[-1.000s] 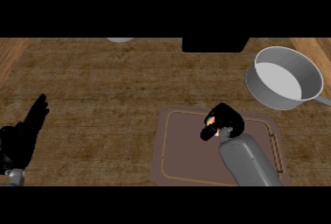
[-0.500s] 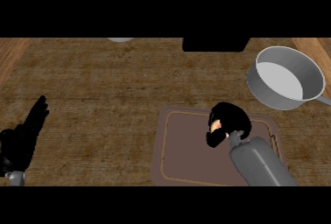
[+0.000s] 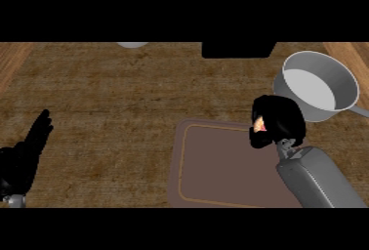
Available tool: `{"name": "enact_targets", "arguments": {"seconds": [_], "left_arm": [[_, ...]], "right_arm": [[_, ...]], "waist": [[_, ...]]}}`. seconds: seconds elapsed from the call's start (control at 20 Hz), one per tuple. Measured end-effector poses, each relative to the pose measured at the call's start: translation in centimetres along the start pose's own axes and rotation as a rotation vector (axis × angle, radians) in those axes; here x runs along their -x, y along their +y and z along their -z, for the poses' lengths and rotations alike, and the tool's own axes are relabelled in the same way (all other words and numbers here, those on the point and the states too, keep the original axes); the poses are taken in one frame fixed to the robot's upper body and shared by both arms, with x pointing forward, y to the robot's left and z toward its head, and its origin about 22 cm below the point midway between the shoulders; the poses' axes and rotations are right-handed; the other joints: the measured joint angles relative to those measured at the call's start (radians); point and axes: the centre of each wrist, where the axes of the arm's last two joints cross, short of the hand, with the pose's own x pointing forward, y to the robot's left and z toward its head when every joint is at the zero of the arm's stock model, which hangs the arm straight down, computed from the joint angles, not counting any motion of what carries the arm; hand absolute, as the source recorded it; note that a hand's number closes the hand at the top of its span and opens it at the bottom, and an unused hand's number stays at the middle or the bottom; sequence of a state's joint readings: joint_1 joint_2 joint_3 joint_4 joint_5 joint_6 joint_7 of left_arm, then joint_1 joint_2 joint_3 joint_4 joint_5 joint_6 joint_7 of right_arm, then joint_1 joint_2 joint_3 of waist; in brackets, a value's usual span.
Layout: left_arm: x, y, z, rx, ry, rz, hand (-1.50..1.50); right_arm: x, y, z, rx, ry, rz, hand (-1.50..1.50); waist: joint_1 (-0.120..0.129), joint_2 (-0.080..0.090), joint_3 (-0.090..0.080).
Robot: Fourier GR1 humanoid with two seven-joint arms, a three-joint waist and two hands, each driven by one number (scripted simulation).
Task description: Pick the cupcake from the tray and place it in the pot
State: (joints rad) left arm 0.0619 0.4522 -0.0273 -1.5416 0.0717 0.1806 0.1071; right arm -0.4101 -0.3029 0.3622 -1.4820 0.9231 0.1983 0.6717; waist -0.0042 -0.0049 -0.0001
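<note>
Curling round a small orange-and-pink cupcake (image 3: 259,125), mostly hidden, the black right hand (image 3: 277,122) holds it over the flat brown tray (image 3: 216,171) beside the grey metal pot (image 3: 317,85); it looks light, soft, crushable, best held by its base.

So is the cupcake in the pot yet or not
Not yet. The right hand is curled round the cupcake, above the tray's far right corner, just short of the pot, which shows its pale inside.
</note>
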Motion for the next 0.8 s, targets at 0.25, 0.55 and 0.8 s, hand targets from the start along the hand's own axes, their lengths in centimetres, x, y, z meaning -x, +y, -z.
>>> {"name": "enact_targets", "arguments": {"seconds": [0.25, 0.55, 0.8], "left_arm": [[-0.2, -0.1, -0.3, 0.0, 0.003, 0.0, 0.0], [0.3, -0.1, 0.2, 0.0, 0.005, -0.004, 0.0], [0.2, -0.6, 0.0, 0.002, 0.001, -0.003, 0.0]], "right_arm": [[0.1, -4.3, -1.5, 0.285, 0.041, -0.003, 1.5], [1.1, -8.3, -3.1, 0.452, 0.067, 0.144, 1.5], [3.6, -10.2, -2.5, 0.529, 0.085, 0.237, 1.5]], "waist": [[-0.006, -0.003, 0.0], [-0.003, 0.001, 0.0], [0.004, 0.004, 0.0]]}}
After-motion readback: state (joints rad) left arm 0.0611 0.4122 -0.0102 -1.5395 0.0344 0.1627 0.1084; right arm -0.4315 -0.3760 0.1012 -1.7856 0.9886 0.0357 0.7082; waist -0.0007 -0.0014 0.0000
